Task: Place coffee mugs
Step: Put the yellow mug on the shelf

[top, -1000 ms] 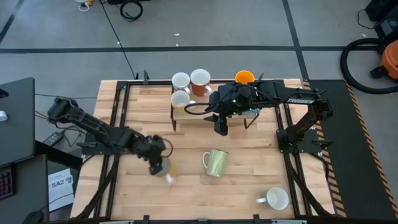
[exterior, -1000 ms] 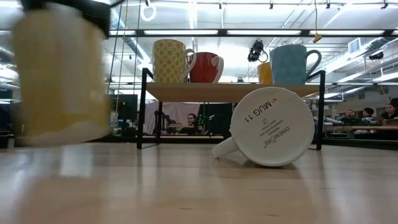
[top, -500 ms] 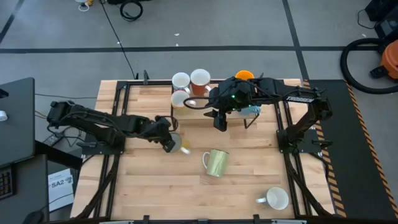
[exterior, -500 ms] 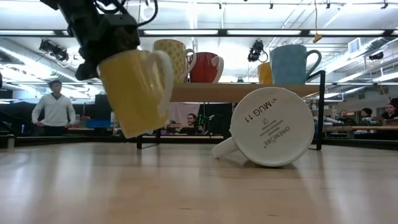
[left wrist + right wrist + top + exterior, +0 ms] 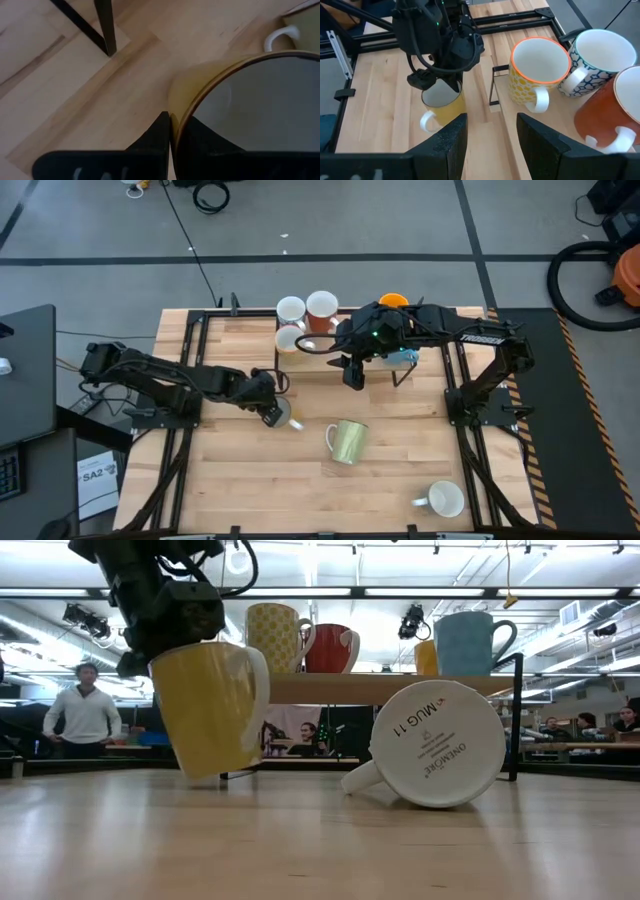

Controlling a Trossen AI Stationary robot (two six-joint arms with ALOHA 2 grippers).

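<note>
Two left fingers (image 5: 162,132) pinch the yellow mug's (image 5: 208,708) rim; right fingers (image 5: 487,137) spread, empty.

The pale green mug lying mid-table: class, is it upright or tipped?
Tipped. The pale green mug lies on its side, base facing the low camera.

"MUG 11 ONEMORE" on tipped mug's base (image 5: 436,743)

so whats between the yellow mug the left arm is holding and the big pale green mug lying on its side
Only bare wooden table separates the yellow mug, gripped by its rim in the left gripper, from the pale green mug; the high view shows it.
</note>
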